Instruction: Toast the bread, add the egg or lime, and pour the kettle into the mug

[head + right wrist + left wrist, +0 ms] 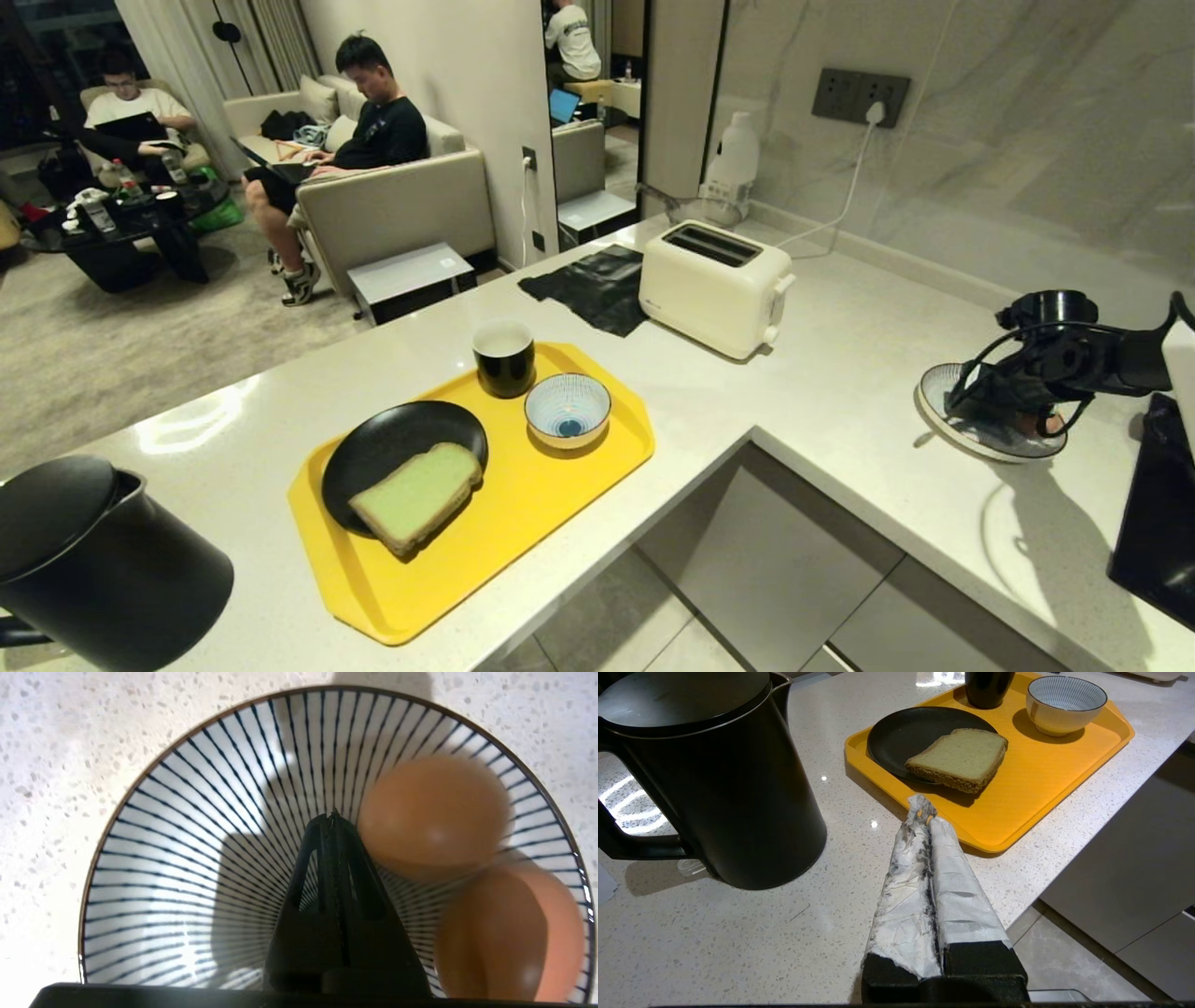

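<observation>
The bread lies on a black plate on the yellow tray, beside the black mug. At the near left stands the black kettle. Two brown eggs lie in a striped dish at the right. My right gripper reaches down into that dish, shut with nothing between its fingers, and the nearer egg sits against its side. My left gripper is shut and parked over the counter between the kettle and the tray. No lime is in view.
A white toaster stands at the back of the counter, plugged into the wall, with a black cloth next to it. A small striped bowl sits on the tray. A black hob lies at the far right. People sit in the room beyond.
</observation>
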Controlling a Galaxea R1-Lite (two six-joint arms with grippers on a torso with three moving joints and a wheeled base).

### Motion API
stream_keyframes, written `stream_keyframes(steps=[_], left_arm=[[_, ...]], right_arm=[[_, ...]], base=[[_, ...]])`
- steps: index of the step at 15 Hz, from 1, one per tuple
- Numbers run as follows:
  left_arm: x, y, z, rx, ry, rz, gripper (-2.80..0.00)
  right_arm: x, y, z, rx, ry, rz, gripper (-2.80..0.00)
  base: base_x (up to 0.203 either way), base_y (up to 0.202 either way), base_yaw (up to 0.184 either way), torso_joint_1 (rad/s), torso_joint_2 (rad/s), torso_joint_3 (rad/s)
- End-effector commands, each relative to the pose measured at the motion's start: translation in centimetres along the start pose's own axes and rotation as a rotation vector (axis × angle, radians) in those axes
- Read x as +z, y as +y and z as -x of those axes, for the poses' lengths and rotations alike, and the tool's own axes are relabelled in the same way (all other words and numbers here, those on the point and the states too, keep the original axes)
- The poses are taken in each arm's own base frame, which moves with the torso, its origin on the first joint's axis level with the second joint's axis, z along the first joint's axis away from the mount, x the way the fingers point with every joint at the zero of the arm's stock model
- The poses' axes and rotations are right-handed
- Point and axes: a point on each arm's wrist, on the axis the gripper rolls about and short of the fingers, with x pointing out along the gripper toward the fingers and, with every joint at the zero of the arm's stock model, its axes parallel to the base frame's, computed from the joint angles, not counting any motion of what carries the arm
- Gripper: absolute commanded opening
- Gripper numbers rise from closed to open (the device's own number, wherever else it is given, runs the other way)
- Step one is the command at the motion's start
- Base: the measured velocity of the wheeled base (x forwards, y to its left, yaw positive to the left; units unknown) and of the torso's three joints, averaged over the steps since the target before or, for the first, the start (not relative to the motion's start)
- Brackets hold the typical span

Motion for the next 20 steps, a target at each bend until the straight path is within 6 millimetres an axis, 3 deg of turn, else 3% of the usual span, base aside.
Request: stream_keyframes(steps=[1,6,8,11,16,17,20], left_arm=[[0.0,0.0,0.0,0.0,-0.002,-0.001,-2.8],[0.0,0.0,0.0,0.0,-0.002,-0.001,-2.8],[0.0,0.0,0.0,0.0,-0.003,-0.001,-2.8],[0.0,0.0,0.0,0.0,-0.002,-0.001,-2.8],[0.0,0.0,0.0,0.0,-0.002,-0.001,-2.8],[0.0,0.0,0.0,0.0,-0.002,-0.001,-2.8],[0.0,0.0,0.0,0.0,-0.003,-0.001,-2.8]], right_arm=[[1.4,-0.7,2.0,0.008,-0.032,0.004,-2.8],[2.4,-1.4,8.9,0.065,-0.008,0.085,-2.8],[1.7,-1.3,10.3,0.082,0.028,0.094,-2.8],[0.4,-1.4,8.6,-0.011,0.072,0.095,-2.8],[1.0,-1.4,7.3,-0.125,0.035,-0.02,-2.8],[0.8,-1.3,6.9,-0.139,0.039,-0.023,0.0],[0.3,-1.3,6.0,-0.143,0.053,-0.036,0.0]], base=[[0.0,0.0,0.0,0.0,0.0,0.0],[0.0,0.0,0.0,0.0,0.0,0.0],[0.0,0.0,0.0,0.0,0.0,0.0],[0.0,0.0,0.0,0.0,0.0,0.0],[0.0,0.0,0.0,0.0,0.0,0.0],[0.0,0.0,0.0,0.0,0.0,0.0],[0.0,0.0,0.0,0.0,0.0,0.0]])
